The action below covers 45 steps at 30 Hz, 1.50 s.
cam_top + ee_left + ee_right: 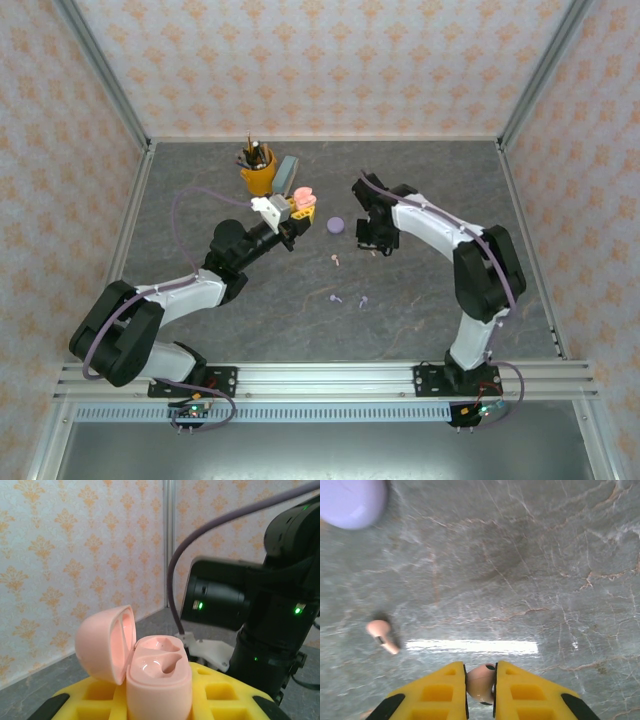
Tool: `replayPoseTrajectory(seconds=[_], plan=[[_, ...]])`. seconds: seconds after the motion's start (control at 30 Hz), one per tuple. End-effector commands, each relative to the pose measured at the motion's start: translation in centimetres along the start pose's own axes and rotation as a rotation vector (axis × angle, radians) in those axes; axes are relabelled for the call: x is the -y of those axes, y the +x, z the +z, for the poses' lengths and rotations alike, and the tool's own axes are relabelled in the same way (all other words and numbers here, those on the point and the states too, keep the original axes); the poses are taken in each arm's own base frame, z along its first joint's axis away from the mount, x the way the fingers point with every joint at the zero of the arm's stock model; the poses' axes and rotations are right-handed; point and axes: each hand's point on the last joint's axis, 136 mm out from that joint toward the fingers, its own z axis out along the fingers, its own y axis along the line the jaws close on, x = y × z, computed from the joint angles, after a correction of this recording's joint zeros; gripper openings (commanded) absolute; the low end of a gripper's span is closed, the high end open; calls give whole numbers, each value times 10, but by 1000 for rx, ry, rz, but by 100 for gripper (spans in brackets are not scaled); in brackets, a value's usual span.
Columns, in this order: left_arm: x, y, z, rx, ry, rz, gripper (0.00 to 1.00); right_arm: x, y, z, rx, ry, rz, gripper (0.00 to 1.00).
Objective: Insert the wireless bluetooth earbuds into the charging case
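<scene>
The right tool [481, 674] pinches a pink earbud [480, 686] between nearly closed fingers. The left tool [159, 704] clamps the open pink charging case [159, 672]. Lift gently, line the stem up with an empty well, lower slowly, then release.

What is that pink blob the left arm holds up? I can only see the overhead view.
Observer: The left wrist camera shows a pink charging case with its lid swung open, gripped in the left pincer.
Visitor: Is anything inside it?
Observer: No, both wells look empty.
Visitor: And what is the right arm doing down by the table?
Observer: Its wrist camera shows the right pincer shut on a pale pink earbud.
</scene>
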Motion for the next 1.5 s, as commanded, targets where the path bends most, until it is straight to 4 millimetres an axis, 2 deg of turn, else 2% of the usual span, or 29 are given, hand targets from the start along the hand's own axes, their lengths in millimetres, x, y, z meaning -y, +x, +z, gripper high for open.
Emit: replayPoseTrajectory(seconds=[0.0, 0.23, 0.47, 0.6, 0.8, 1.13, 1.3, 1.47], plan=[[5, -19, 4, 43, 31, 22, 0, -13, -16, -30, 104, -95, 41, 16], [15, -24, 5, 38, 76, 72, 0, -38, -40, -85, 253, -245, 49, 17], [22, -31, 5, 50, 97, 135, 0, -56, -61, -152, 410, -367, 36, 16], [24, -38, 7, 59, 97, 171, 0, -64, -68, -188, 478, -428, 23, 17], [23, -45, 11, 74, 73, 213, 0, -73, -71, -232, 559, -522, 8, 17], [17, -48, 23, 85, 49, 216, 0, -92, -69, -276, 644, -706, -18, 18], [15, -51, 29, 100, 41, 200, 0, -104, -66, -286, 674, -814, -44, 18], [14, -55, 33, 109, 37, 194, 0, -113, -63, -285, 666, -896, -55, 18]])
